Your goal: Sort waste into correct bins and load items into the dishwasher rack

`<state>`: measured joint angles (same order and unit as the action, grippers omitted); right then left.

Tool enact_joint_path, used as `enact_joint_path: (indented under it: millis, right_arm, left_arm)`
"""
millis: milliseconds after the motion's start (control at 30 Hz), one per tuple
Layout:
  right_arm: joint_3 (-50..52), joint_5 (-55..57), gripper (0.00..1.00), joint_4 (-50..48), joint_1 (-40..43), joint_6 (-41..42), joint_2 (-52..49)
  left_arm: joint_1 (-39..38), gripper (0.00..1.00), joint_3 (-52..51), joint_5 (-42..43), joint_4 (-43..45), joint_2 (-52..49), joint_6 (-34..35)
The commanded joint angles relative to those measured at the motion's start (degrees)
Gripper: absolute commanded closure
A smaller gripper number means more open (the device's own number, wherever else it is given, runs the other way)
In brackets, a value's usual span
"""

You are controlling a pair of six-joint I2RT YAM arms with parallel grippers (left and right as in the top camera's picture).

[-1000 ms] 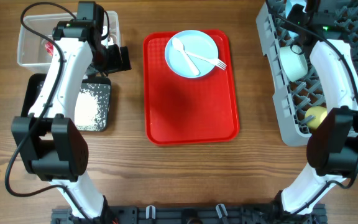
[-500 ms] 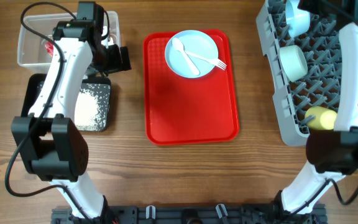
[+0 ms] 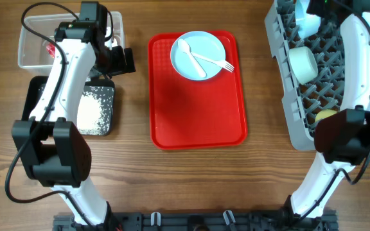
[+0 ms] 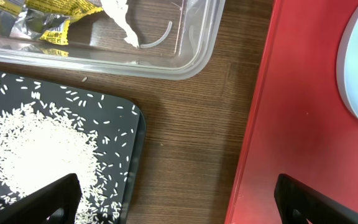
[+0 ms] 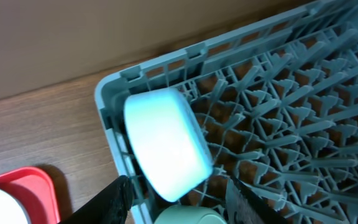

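A pale blue bowl (image 5: 166,143) lies on its side in the far left corner of the grey dishwasher rack (image 5: 303,118); it also shows in the overhead view (image 3: 309,24). My right gripper (image 5: 178,182) is open above it, with a finger on each side and clear of it. A second pale bowl (image 3: 304,64) and the yellow cup (image 3: 326,117) sit in the rack (image 3: 286,96). The pale blue plate (image 3: 198,54) holds the white fork (image 3: 216,62) and spoon (image 3: 191,56). My left gripper (image 4: 178,183) is open and empty over bare wood. I see no white cup.
The clear tub (image 4: 185,59) holds a yellow wrapper (image 4: 48,15) and white tissue (image 4: 120,18), with a red wrapper (image 3: 47,49) showing overhead. The black tray (image 4: 132,143) holds rice grains (image 4: 36,149). The red serving tray (image 3: 198,109) lies mid-table.
The right arm has swung over the rack and the pale blue bowl now rests in the rack's far left corner. The left arm has not moved.
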<state>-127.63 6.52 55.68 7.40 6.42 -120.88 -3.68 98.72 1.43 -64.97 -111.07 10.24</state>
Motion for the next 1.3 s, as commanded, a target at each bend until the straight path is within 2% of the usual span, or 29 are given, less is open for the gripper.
enact_joint_path:
  millis: [0, 900, 1267]
  right_arm:
    - [-0.28, 1.22, 0.49, -0.33, 0.72, 1.25, -1.09]
    - [-0.26, 1.68, 0.50, -2.08, 0.94, 1.20, -10.08]
    - [-0.26, 0.98, 0.50, 6.80, 0.87, 1.53, -10.05]
  left_arm:
    - [0.37, 0.00, -0.31, 0.46, -0.02, -0.50, 0.72]
    - [0.37, 0.00, -0.31, 0.44, -0.02, -0.50, 0.72]
    - [0.37, 0.00, -0.31, 0.46, -0.02, -0.50, 0.72]
